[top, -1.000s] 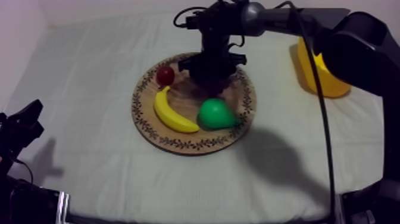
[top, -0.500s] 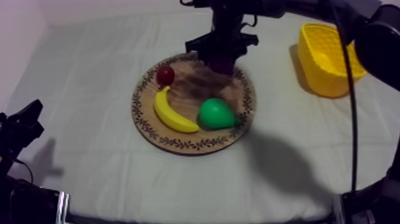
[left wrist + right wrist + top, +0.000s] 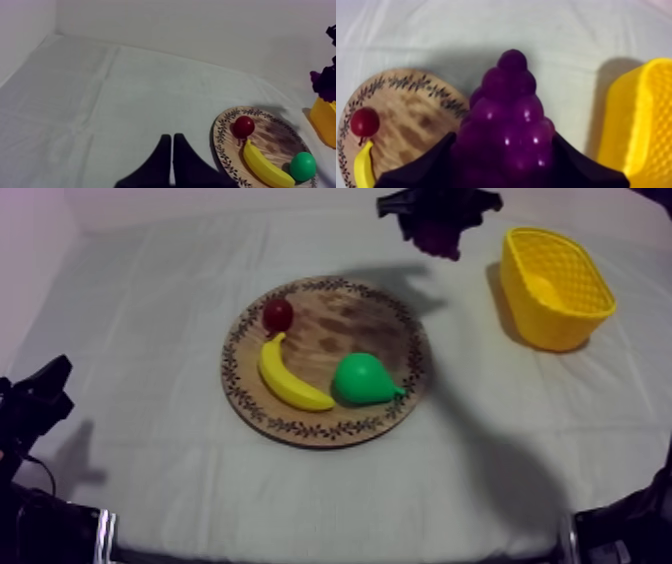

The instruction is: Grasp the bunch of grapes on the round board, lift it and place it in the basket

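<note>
My right gripper (image 3: 438,210) hangs high over the cloth between the wooden board (image 3: 400,323) and the yellow basket (image 3: 556,286), shut on the purple bunch of grapes (image 3: 440,233). In the right wrist view the grapes (image 3: 507,125) sit between my black fingers (image 3: 421,167), with the board (image 3: 406,115) to one side and the basket (image 3: 641,130) to the other. My left gripper (image 3: 172,145) rests shut as a narrow wedge, short of the board (image 3: 226,150). In the left wrist view the grapes (image 3: 325,82) hang above the basket (image 3: 324,117).
A banana (image 3: 288,376), a green pear (image 3: 362,379) and a small red fruit (image 3: 278,314) lie on the board. The left arm (image 3: 30,413) sits low at the table's left edge. The basket stands at the far right.
My right gripper has lifted the grapes off the board and carried them up and to the right, toward the basket. The left arm has not moved.
</note>
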